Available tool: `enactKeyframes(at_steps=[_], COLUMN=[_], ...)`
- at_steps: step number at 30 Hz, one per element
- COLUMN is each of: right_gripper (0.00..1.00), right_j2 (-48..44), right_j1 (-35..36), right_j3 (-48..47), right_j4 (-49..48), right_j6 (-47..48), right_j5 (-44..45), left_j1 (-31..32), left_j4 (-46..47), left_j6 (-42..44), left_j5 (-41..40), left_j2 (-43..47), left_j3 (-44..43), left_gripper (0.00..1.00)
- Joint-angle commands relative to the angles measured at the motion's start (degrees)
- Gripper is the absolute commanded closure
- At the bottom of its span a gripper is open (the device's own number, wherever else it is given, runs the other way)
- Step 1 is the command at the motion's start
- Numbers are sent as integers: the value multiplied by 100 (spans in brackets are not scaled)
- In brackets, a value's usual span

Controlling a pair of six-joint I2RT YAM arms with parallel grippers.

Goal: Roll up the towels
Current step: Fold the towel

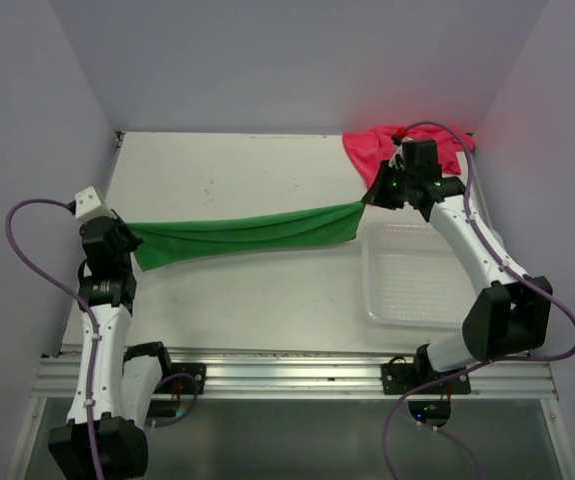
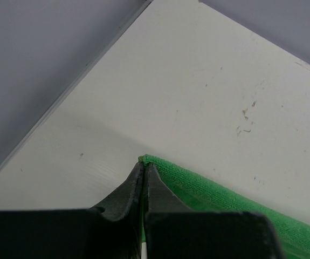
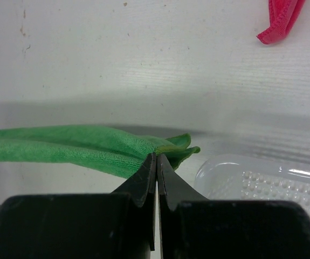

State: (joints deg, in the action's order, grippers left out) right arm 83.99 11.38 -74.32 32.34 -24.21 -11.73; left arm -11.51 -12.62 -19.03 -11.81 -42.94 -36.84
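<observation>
From above, the green towel (image 1: 247,233) is hanging stretched over the tabletop (image 1: 247,170) between the left end effector (image 1: 130,243) and the right end effector (image 1: 365,200), probably to flatten it for rolling. The pink-red towel (image 1: 367,148) is lying crumpled at the far right corner. In the left wrist view, closed fingers (image 2: 128,189) are pinching one corner; in the right wrist view, they are pinching the other end.
</observation>
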Motion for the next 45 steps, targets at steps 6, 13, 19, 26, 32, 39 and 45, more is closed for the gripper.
enactKeyframes(at_steps=[6, 13, 19, 26, 32, 39, 45], right_gripper=[100, 100, 100, 100, 100, 100, 100], right_j2=[732, 1277, 1357, 797, 49, 82, 1618], right_j1=[5, -4, 31, 58, 66, 49, 49], right_j3=[-503, -1005, -1155, -497, 216, -80, -1221], right_j4=[-307, -333, -325, -377, -448, -88, 202], right_j6=[-93, -93, -102, -32, -5, -110, -163], right_j5=[-40, -67, -76, -58, -40, 56, 74], left_j1=[-53, -53, -53, -53, -62, -53, -53], left_j4=[445, 883, 937, 814, 411, 417, 979], left_j6=[-321, -216, -189, -453, -760, -919, -779], left_j5=[-383, -436, -418, -304, -470, -383, -278], left_j2=[-443, -1163, -1349, -866, -5, 130, -1449], left_j3=[28, -271, -473, -192, 229, 502, 161], left_gripper=[100, 100, 100, 100, 100, 100, 100])
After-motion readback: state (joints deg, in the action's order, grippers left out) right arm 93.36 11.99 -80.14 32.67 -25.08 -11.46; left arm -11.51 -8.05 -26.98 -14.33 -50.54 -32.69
